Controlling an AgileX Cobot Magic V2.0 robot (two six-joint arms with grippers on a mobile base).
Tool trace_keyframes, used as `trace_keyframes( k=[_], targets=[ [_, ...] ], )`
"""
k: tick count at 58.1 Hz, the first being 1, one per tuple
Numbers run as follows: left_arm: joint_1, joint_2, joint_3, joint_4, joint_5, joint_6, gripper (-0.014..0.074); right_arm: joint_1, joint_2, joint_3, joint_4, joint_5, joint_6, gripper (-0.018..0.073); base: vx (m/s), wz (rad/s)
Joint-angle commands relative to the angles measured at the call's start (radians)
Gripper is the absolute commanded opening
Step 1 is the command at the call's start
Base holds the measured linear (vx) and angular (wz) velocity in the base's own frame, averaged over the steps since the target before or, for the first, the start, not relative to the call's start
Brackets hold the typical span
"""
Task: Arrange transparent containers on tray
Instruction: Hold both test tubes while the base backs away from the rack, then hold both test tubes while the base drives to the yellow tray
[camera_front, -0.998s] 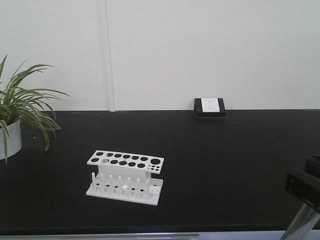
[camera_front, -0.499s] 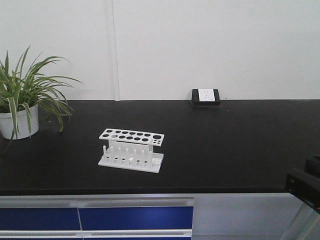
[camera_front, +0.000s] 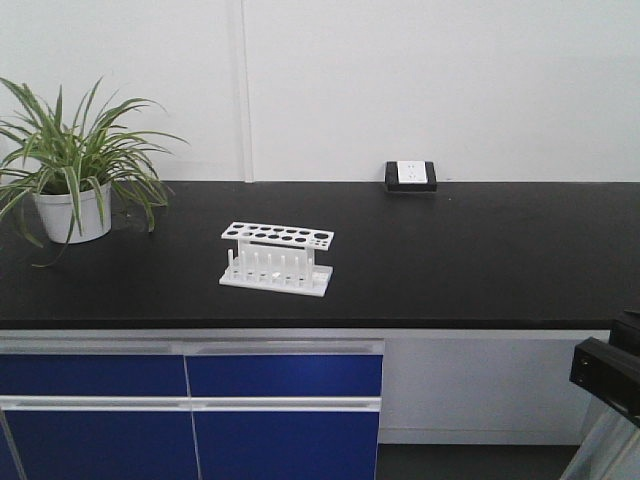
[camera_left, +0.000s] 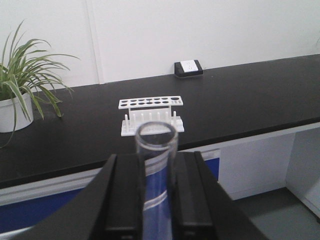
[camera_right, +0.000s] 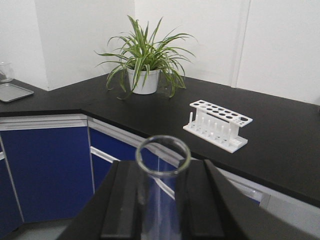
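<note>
Each wrist view shows one transparent container clamped upright between black fingers. My left gripper (camera_left: 156, 159) is shut on a clear glass tube (camera_left: 157, 192) whose round rim rises above the fingertips. My right gripper (camera_right: 163, 167) is shut on a second clear tube (camera_right: 162, 205) in the same way. Both grippers hang in front of the counter, well short of it. The tray is in view on the side counter in the right wrist view.
A white perforated tube rack (camera_front: 277, 260) stands with nothing in it on the black counter (camera_front: 480, 260), with a potted plant (camera_front: 75, 170) at the left and a wall socket (camera_front: 410, 176) behind. Blue cabinet doors (camera_front: 280, 400) are below. On a side counter are a flat grey metal pan (camera_right: 12, 92) and a glass beaker (camera_right: 5, 71).
The front view has pulled back from the counter: the rack looks smaller and farther off, and the counter's front edge and blue cabinet doors have come into view.
</note>
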Motion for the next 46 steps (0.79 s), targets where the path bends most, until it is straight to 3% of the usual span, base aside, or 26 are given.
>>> trace_keyframes(
  k=[1, 46],
  targets=[
    [-0.005, 0.005, -0.038, 0.006, -0.078, -0.008, 0.0114, -0.004, 0.002, -0.027, -0.005, -0.085, -0.009, 0.0057, -0.31, 0.03],
    [-0.005, 0.005, -0.038, 0.006, -0.078, -0.008, 0.0114, -0.004, 0.002, -0.027, -0.005, -0.085, -0.009, 0.0057, -0.3, 0.08]
  ],
)
